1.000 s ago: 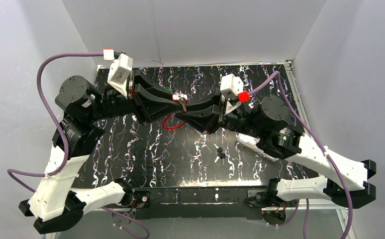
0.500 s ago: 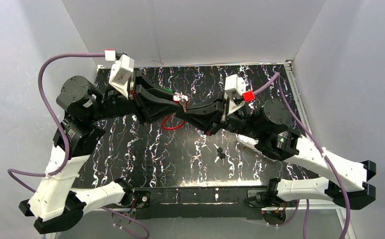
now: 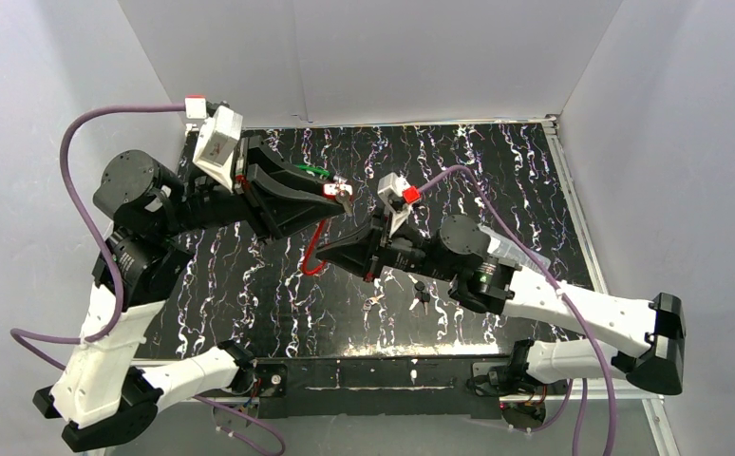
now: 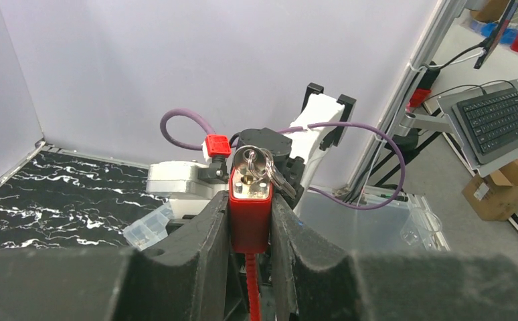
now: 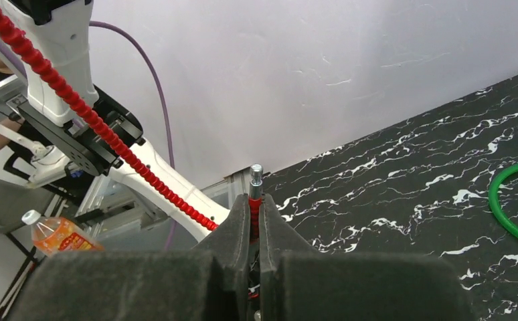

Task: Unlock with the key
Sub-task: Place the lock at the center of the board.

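A red padlock (image 4: 249, 217) is clamped upright between my left gripper's (image 4: 249, 208) fingers, held above the table's back left. The key (image 4: 250, 164) sits in its keyhole, with spare keys hanging from its ring. In the top view the padlock (image 3: 333, 191) is at the left gripper's (image 3: 331, 196) tip. A red ribbed cable (image 3: 313, 243) runs down from the lock. My right gripper (image 5: 255, 208) is shut on that cable's free end, whose metal tip (image 5: 256, 178) sticks out above the fingertips. In the top view the right gripper's tip is below and a little left of the padlock.
A small bunch of dark keys (image 3: 422, 294) and a small metal ring (image 3: 374, 303) lie on the black marbled table (image 3: 250, 285) near the front. A clear plastic box (image 3: 511, 251) lies partly under the right arm. A green cable (image 5: 510, 200) lies at the back.
The right gripper left the key at the padlock, swung left and toward the front, and closed on the red cable's end. The left arm shifted slightly left with the padlock.
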Tool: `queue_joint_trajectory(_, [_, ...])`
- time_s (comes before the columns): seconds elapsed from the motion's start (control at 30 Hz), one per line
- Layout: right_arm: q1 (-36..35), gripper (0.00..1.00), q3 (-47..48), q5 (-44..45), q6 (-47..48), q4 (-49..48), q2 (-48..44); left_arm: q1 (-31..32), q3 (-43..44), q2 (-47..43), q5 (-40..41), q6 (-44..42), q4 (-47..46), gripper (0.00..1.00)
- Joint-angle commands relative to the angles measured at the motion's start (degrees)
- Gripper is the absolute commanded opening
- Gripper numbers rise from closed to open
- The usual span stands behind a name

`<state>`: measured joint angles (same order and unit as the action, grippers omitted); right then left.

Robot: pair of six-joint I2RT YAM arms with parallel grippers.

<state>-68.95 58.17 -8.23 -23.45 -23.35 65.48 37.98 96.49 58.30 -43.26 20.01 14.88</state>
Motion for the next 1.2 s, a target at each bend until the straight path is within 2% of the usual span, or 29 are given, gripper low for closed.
queue_joint_trajectory(0.0, [-0.5, 0.01, 1.1, -0.6, 0.4, 2.7, -2.3, -0.4, 1.5, -0.5, 0.3, 0.2, -5.3, 0.00])
queue_joint_trajectory(0.1, [-0.5, 0.02, 1.3, 4.1, 0.8, 4.3, -4.1, -0.5, 0.3, -1.1, 0.2, -1.1, -4.9, 0.00])
queue_joint_trajectory(0.13, [-0.5, 0.11, 1.3, 5.5, 0.4, 5.1, -4.6, -0.5, -0.2, -1.3, 0.3, -1.9, -4.5, 0.00])
queue_joint_trajectory(0.17, [-0.5, 0.36, 1.4, 6.4, 0.3, 6.2, -5.0, -0.5, -0.6, -1.4, 0.7, -3.1, -3.8, 0.00])
queue_joint_trajectory(0.2, [-0.5, 0.58, 1.5, 7.1, 0.2, 7.4, -5.4, -0.5, -1.2, -1.6, 1.7, -4.6, -2.7, 0.00])
queue_joint_trajectory(0.23, [-0.4, 0.67, 1.4, 7.9, -0.1, 8.8, -5.9, -0.5, -1.9, -2.0, 2.6, -5.9, -1.8, 0.00])
queue_joint_trajectory(0.27, [-0.4, 0.70, 1.3, 10.5, -0.1, 10.5, -6.7, -0.4, -2.7, -2.4, 3.6, -7.4, -1.0, 0.00])
queue_joint_trajectory(0.4, [-0.3, 0.75, -0.4, 16.6, 1.1, 14.9, -11.5, -0.5, -6.5, -3.8, 6.8, -11.2, 1.5, 0.00])
queue_joint_trajectory(0.57, [-0.2, 0.75, -3.4, 23.0, 1.9, 19.6, -17.3, -0.5, -12.4, -5.7, 9.8, -14.0, 2.2, 0.00])
queue_joint_trajectory(0.77, [-0.3, 0.80, -6.7, 25.3, 0.0, 24.3, -23.2, -0.5, -24.9, -8.4, 14.0, -22.8, 6.4, 0.00])
queue_joint_trajectory(0.93, [-0.2, 0.80, -7.1, 30.5, 0.1, 28.9, -26.5, -0.6, -36.1, -9.6, 15.3, -28.5, 8.4, 0.00])
queue_joint_trajectory(1.17, [-0.2, 0.81, -7.0, 33.0, -1.7, 35.0, -27.4, -0.8, -44.7, -7.6, 21.4, -33.9, 11.6, 0.00])
